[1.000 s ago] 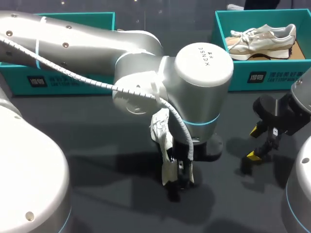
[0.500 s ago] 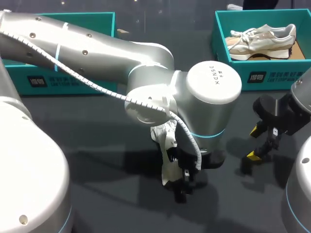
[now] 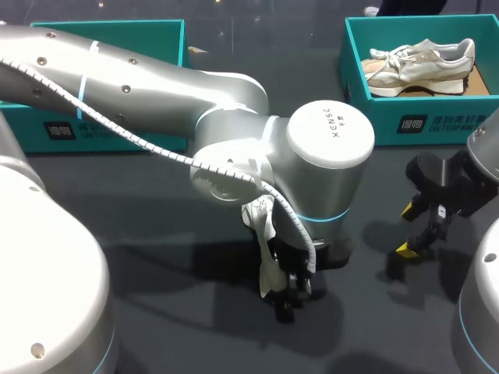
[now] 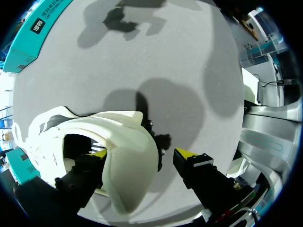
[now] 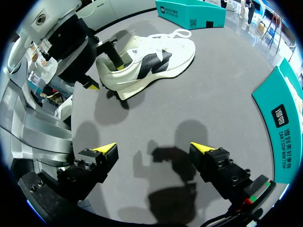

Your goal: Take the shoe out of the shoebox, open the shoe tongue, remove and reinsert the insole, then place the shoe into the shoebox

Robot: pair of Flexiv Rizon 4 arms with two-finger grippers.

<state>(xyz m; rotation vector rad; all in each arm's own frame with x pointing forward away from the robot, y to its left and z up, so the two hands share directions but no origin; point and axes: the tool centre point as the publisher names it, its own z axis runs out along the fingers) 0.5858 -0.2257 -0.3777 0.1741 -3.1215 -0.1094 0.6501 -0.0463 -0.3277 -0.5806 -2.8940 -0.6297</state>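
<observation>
We have bare table all around both arms, except for the white shoe at our left gripper. The left shoebox and the right shoebox, which holds a second shoe, stand at its far edge. Our left arm has come down slightly since half a second ago. The white shoe sits on its sole. Our left gripper is spread, one finger inside the heel opening and the other just clear behind it. Our right gripper hangs spread, well apart.

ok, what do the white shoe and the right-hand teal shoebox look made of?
The white shoe: smooth matte panels with black side patches, so probably leather or synthetic; I can't tell which. The teal shoebox: thin flat matte printed walls and a brownish inside, likely cardboard.
</observation>
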